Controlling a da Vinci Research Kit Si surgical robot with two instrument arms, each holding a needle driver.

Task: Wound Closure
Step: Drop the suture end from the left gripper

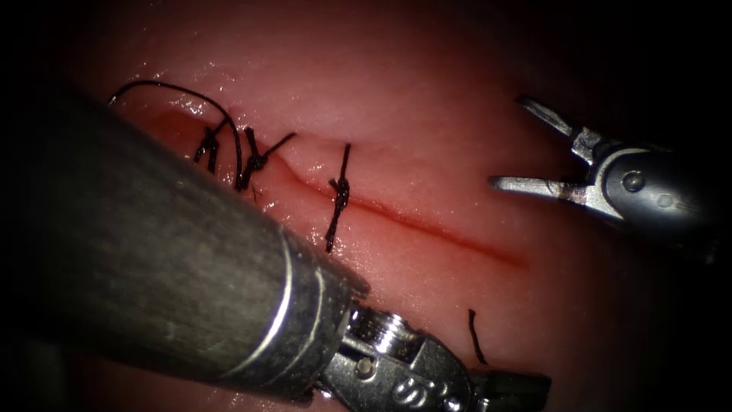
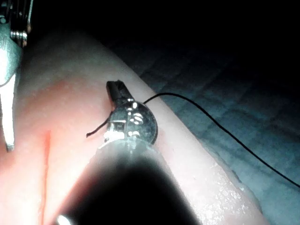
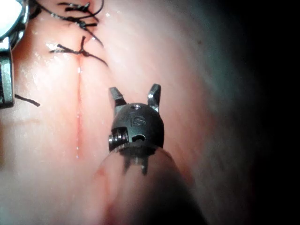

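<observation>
Thread point(image 1: 476, 336) pinched in the left tool point(image 1: 526, 385) pokes up just below the cut's point(image 1: 442, 229) open right stretch, while the right tool point(image 1: 534, 149), jaws spread and empty, sits beyond the cut's right end.
</observation>
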